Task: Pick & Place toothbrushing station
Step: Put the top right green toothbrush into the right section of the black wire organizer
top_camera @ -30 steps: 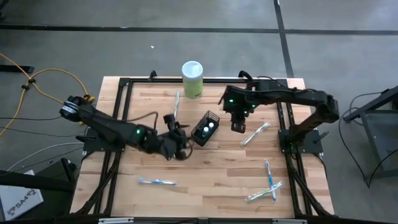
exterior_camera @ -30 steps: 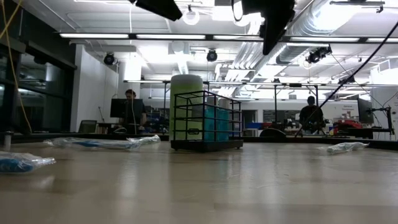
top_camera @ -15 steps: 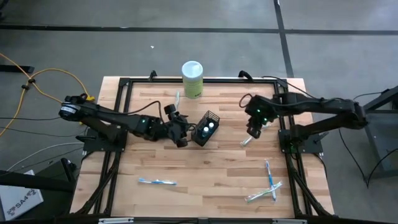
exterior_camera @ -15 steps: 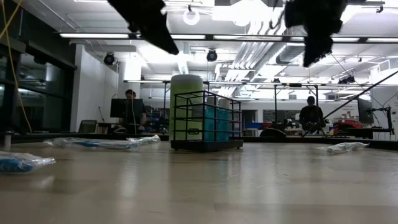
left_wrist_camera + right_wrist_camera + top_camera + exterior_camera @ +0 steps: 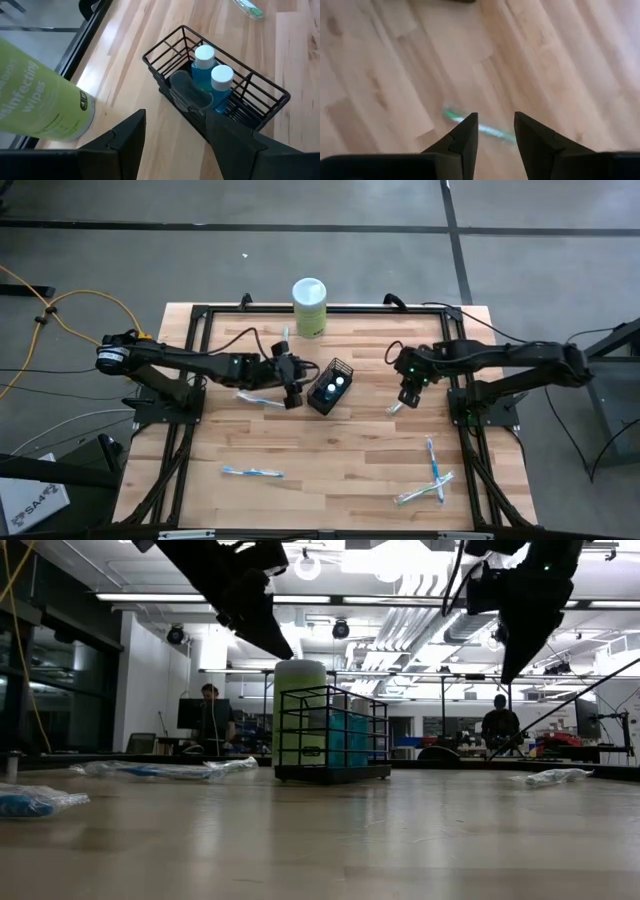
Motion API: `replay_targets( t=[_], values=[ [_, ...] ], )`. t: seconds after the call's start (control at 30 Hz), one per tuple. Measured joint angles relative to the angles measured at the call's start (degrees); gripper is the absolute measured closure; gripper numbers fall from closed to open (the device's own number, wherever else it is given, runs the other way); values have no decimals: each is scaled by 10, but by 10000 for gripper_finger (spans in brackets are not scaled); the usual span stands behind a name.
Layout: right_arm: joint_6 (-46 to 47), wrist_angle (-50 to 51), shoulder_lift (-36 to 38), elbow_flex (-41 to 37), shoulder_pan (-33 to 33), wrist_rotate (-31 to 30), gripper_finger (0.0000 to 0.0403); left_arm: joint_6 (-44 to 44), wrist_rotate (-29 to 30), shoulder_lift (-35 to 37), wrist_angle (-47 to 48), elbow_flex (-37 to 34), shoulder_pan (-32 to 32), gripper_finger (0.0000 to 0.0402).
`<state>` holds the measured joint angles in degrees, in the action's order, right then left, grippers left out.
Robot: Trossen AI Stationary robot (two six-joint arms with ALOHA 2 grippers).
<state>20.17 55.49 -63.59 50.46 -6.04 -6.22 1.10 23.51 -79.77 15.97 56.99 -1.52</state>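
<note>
Black wire holder (image 5: 330, 386) sits mid-table beside the released left gripper (image 5: 292, 384); right gripper (image 5: 408, 395) released.

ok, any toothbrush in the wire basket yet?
No, the wire basket holds only two white-capped blue tubes and a clear cup.

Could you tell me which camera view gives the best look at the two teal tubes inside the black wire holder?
The left wrist view: the two teal tubes stand upright, white caps up, in the wire holder. The high view shows only their caps as white dots; the low view shows teal bodies through the mesh; the right wrist view shows neither.
</note>
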Motion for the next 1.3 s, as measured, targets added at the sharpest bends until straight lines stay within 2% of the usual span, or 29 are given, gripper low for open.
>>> replay_targets(
  t=[0.07, 0.17, 0.37, 0.57, 0.87, 1.03, 1.3],
  values=[
    [-48, 1, -8, 0, 0, -15, 284, 0, 0, 0, 0, 0, 3, 201],
    [-63, 12, -24, 0, -2, -27, 284, 4, 0, 0, 0, 0, 3, 201],
    [-64, 46, -48, -1, -20, -32, 284, 9, 0, 0, -2, 0, 1, 201],
    [-45, 44, -48, -50, -23, -42, 284, 18, 0, 0, -2, 0, 1, 201],
    [-33, 0, -48, -68, 38, -22, 284, 22, -1, 0, -2, 0, 1, 201],
    [-33, -42, -52, -68, 74, -11, 284, 24, -37, 0, -2, 0, 1, 201],
    [-9, -51, -83, -68, 104, -11, 284, 24, -47, 0, -4, 0, 1, 201]
  ],
)
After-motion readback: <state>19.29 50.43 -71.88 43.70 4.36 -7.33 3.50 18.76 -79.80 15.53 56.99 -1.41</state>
